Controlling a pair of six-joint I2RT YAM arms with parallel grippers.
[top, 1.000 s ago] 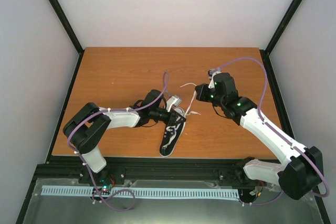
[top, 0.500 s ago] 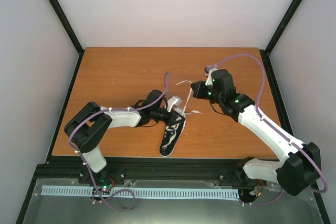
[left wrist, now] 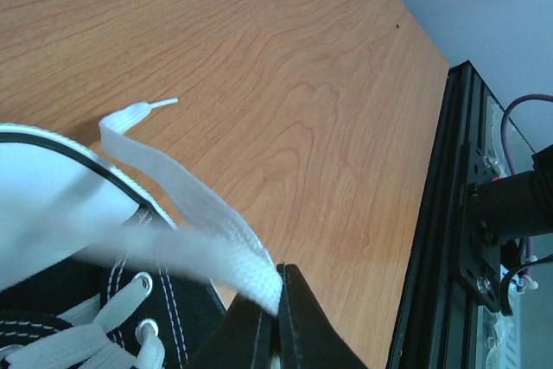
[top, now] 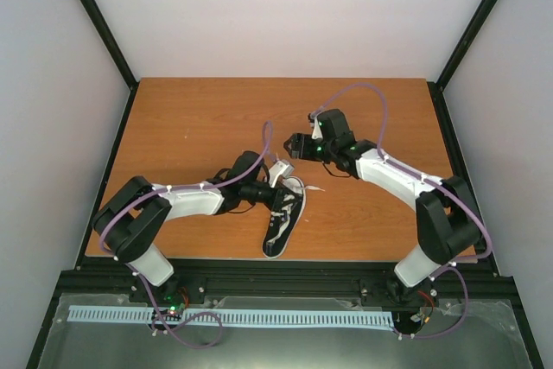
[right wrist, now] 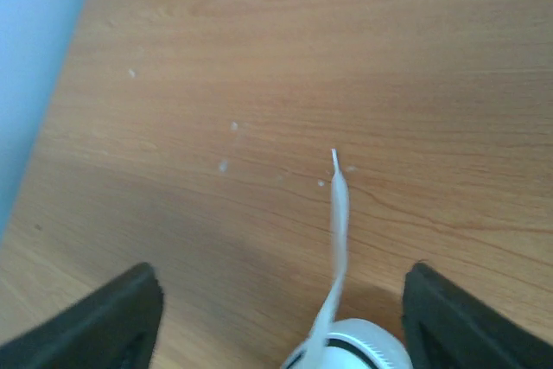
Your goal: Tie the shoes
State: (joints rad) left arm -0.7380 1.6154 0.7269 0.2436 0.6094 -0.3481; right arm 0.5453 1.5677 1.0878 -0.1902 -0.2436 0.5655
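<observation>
My left gripper (left wrist: 278,321) is clenched on a flat white lace (left wrist: 186,205), which is pinched right at my fingertips. From the jaws the strand runs away over the white toe cap (left wrist: 47,205), and its tip lies on the wooden table (left wrist: 285,66). The sneaker (top: 283,218) sits just under and ahead of this gripper, with black canvas and ringed eyelets close beside my fingers. From above it lies flat on the table, heel toward my bases and toe toward the far side, and my left gripper is at the toe end. My right gripper (top: 294,145) is released, fingers (right wrist: 104,321) spread wide and gripping nothing. It hovers just beyond the toe. A loose lace end (right wrist: 338,213) stretches out from the toe rubber between the open jaws, touching neither. I cannot tell whether it is the strand my left holds.
</observation>
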